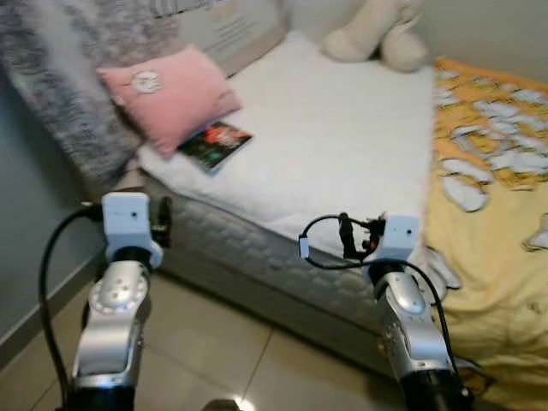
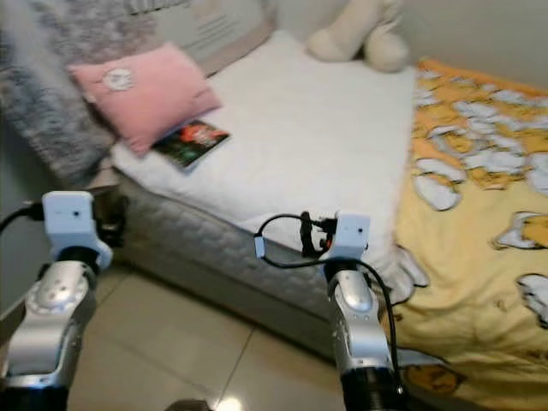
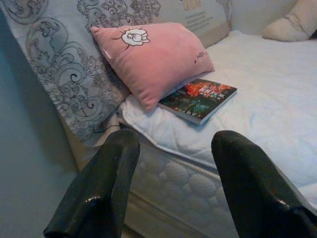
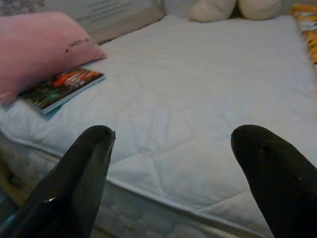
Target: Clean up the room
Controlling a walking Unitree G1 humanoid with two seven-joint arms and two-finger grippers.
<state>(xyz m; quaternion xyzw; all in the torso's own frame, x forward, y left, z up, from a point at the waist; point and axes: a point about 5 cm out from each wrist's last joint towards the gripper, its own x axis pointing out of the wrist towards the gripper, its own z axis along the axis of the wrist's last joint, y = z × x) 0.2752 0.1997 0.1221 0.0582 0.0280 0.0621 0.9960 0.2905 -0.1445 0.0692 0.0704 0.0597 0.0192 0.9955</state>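
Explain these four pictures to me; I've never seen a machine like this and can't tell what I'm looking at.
This is a walking humanoid robot standing at a bed. The two upper pictures come from its head, looking down at its silver arms. The two lower ones come from cameras on its wrists, looking along each pincer's two black fingers. The left pincer and right pincer are both open and hold nothing. On the white mattress lie a pink pillow and a book partly tucked under it, with a cream plush toy at the far end. A yellow patterned blanket covers the robot's right side.
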